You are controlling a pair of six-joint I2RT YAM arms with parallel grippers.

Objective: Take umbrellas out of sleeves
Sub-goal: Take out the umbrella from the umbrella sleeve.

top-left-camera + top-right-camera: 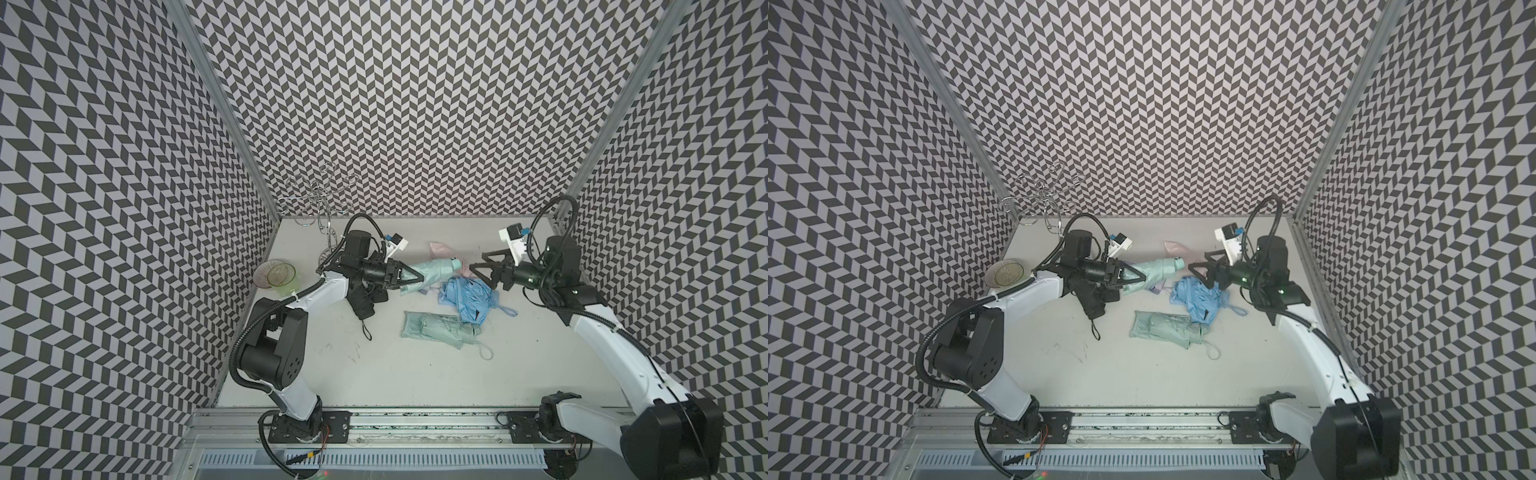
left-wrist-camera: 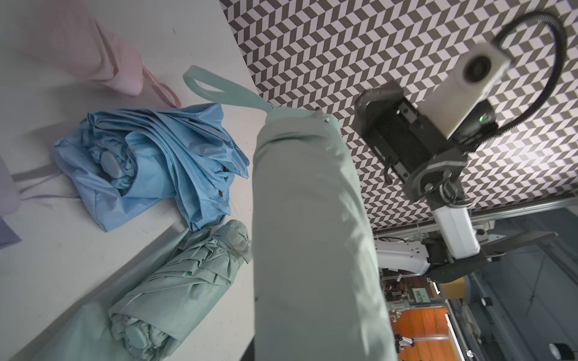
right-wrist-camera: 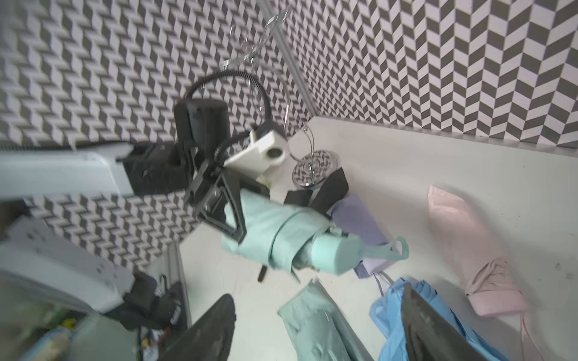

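Note:
My left gripper [image 1: 417, 277] is shut on a mint green umbrella [image 1: 436, 270] that sits in its smooth matching sleeve [image 2: 312, 234] and is held off the table. Its handle [image 3: 331, 253] and wrist loop [image 2: 212, 87] stick out of the sleeve's far end. Just beyond that handle, my right gripper [image 1: 482, 268] is open and holds nothing. In the right wrist view, its fingers [image 3: 203, 331] are spread wide. A bare mint green umbrella [image 1: 440, 330] and a light blue umbrella [image 1: 469, 297] lie on the table below.
Black umbrellas [image 1: 365, 303] lie under my left arm. A pink umbrella [image 1: 444, 251] and a lilac piece [image 3: 359, 222] lie near the back. Clear cups [image 1: 278, 274] and a wire stand [image 1: 320, 199] occupy the back left corner. Patterned walls enclose three sides.

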